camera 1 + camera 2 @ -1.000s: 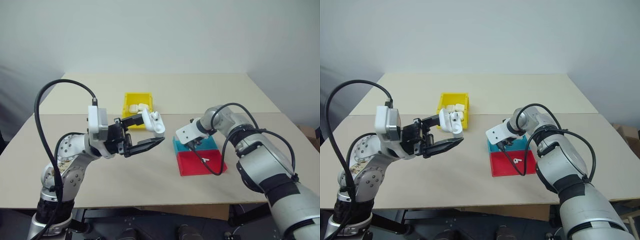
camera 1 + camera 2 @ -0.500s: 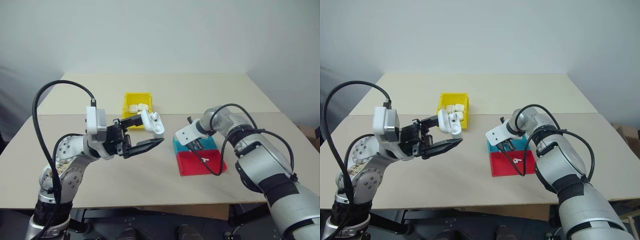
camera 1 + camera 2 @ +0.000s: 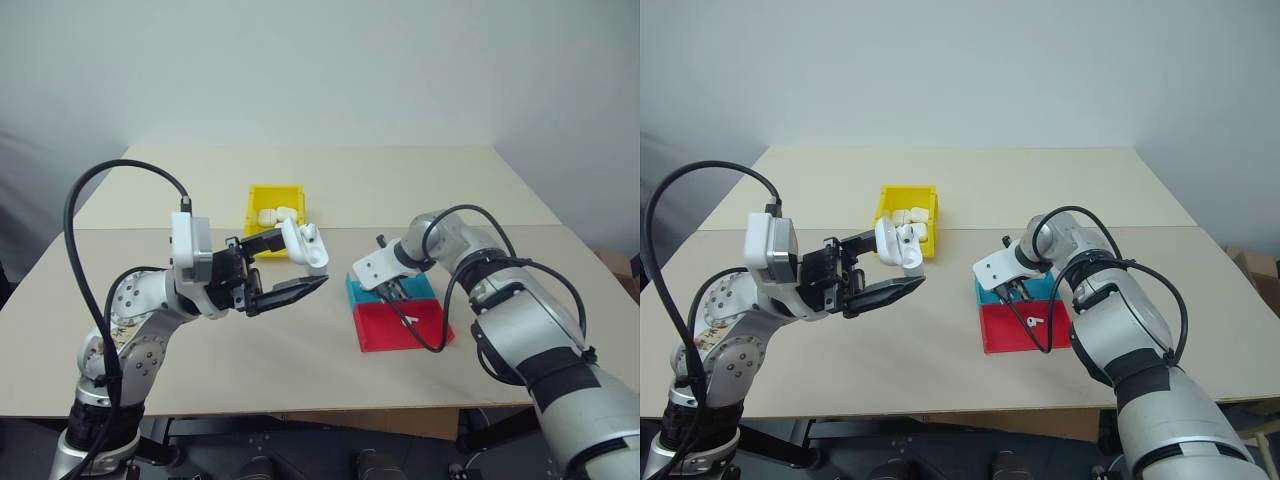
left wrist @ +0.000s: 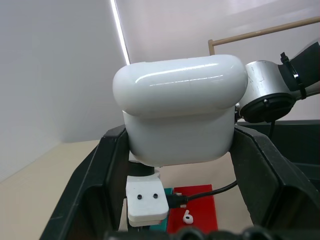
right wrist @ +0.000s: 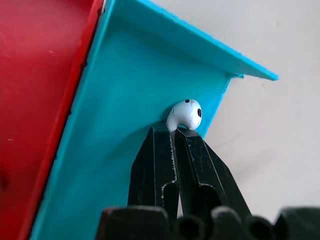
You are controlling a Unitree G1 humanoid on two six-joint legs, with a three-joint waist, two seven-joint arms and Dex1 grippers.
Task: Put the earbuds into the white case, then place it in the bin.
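Observation:
My left gripper (image 3: 303, 262) is shut on the white case (image 3: 308, 247), holding it above the table with its lid flipped open; the left wrist view shows the case (image 4: 180, 120) clamped between both black fingers. My right gripper (image 5: 173, 132) points down into the teal tray (image 5: 125, 95) and is shut on the stem of one earbud (image 5: 186, 114), which rests in the tray's corner. A second earbud (image 3: 411, 321) lies in the red tray (image 3: 385, 335). The yellow bin (image 3: 256, 196) stands further back on the table, beyond the held case.
Several identical white cases (image 3: 272, 215) lie inside the yellow bin. The teal tray (image 3: 422, 289) and red tray sit side by side under my right arm. A black cable loops from each wrist. The tan table (image 3: 300, 340) extends around them.
My right gripper has closed on the earbud in the teal tray and its wrist has turned a little. The left arm and the case have kept still.

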